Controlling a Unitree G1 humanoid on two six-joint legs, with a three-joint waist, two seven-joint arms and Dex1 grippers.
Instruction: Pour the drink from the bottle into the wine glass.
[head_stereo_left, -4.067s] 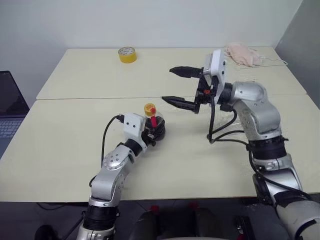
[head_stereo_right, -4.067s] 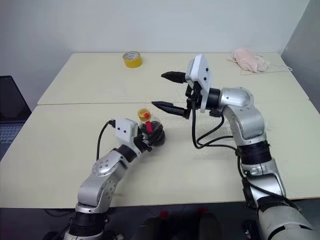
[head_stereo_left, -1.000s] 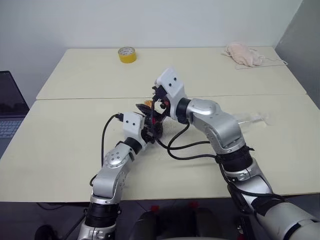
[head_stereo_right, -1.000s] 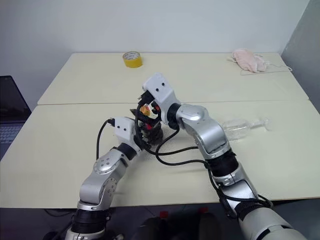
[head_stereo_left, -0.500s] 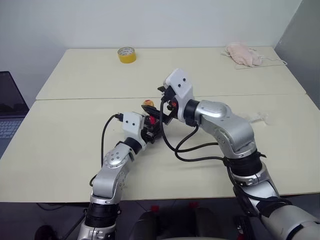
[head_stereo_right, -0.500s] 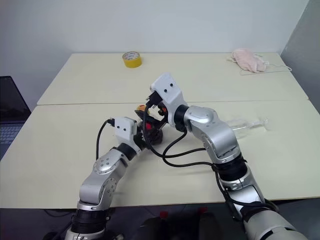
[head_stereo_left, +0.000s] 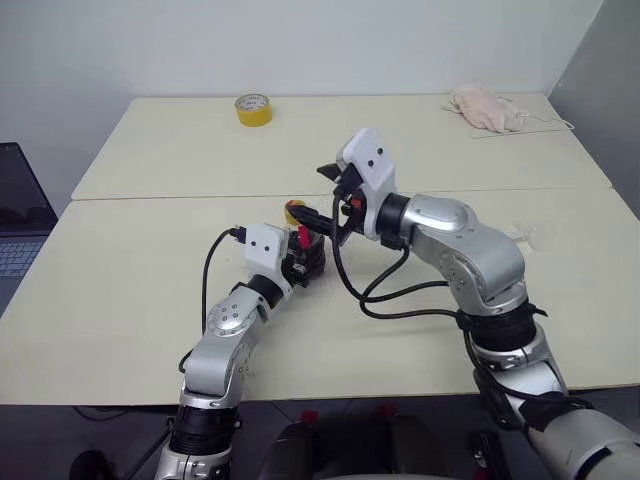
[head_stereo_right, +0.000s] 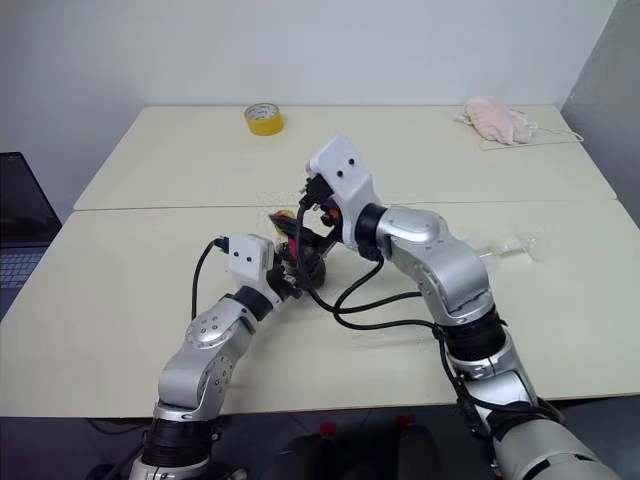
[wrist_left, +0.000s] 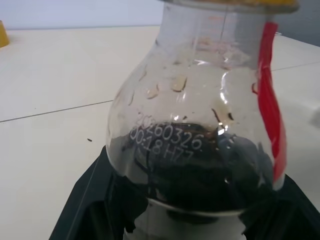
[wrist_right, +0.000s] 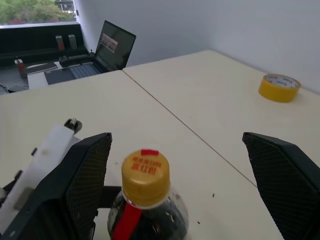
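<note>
The left claw (head_stereo_left: 300, 262) grips the bottle (head_stereo_left: 305, 250) low on its dark body, holding it upright on the bench (head_stereo_left: 130, 290), cap on. The right claw (head_stereo_left: 330, 195) stands wide open just above the yellow cap (wrist_right: 145, 172), one finger to each side. The wine glass (head_stereo_right: 505, 247) lies on its side beyond the right arm

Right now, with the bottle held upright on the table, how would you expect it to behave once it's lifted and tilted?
The bottle probably has some weight: the dark drink reaches above the grip. Its rounded, glossy clear wall may be slippery, though the left gripper holds it low with shut jaws. The yellow cap looks closed, so nothing should spill until it is removed.
</note>
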